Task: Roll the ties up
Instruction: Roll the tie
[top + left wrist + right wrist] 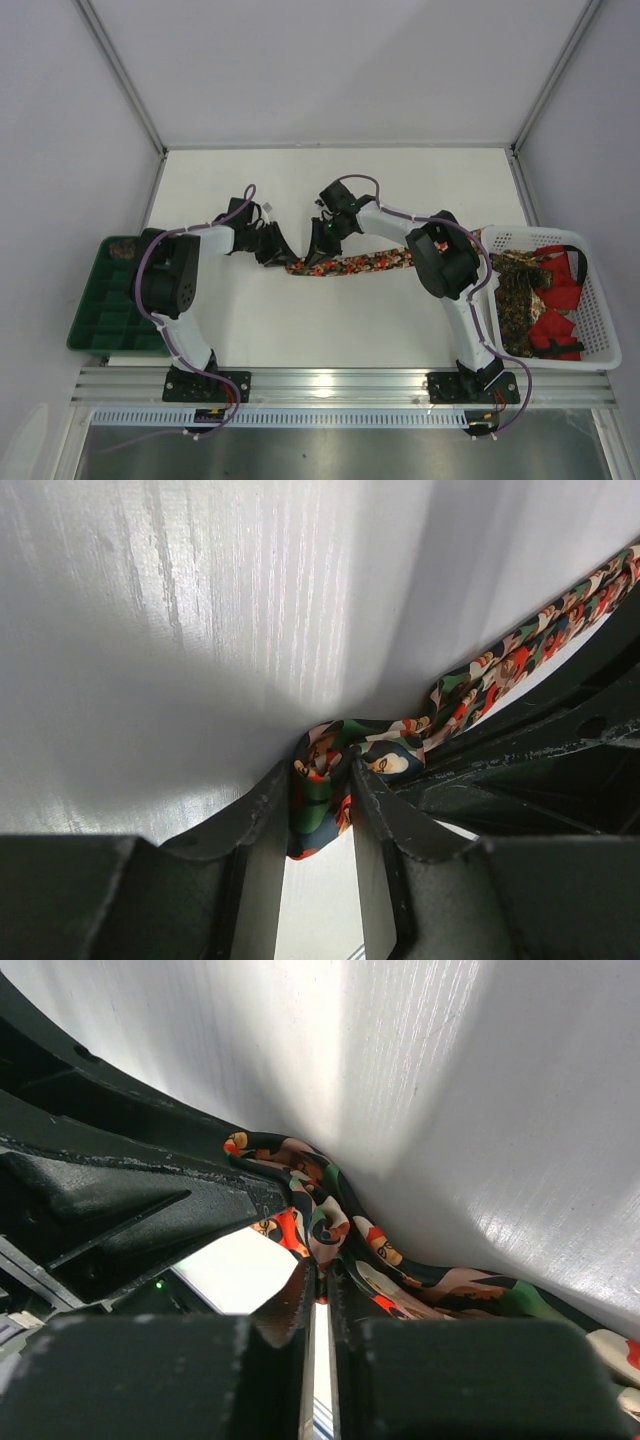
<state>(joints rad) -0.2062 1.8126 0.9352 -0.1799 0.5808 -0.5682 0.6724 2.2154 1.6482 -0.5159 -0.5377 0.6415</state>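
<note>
A patterned tie (355,264), dark with red, green and cream figures, lies stretched across the white table from its middle toward the right. My left gripper (277,256) is partly open around the tie's left end (322,798), the folded fabric lying between its jaws. My right gripper (322,240) sits just right of it, its jaws nearly closed on an edge of the same tie (330,1235). More patterned ties (515,295) lie heaped in the white basket with red cloth.
A white basket (598,300) stands at the right table edge. A green compartment tray (105,310) sits at the left edge with a rolled tie (123,247) in its far corner. The two grippers are close together, almost touching.
</note>
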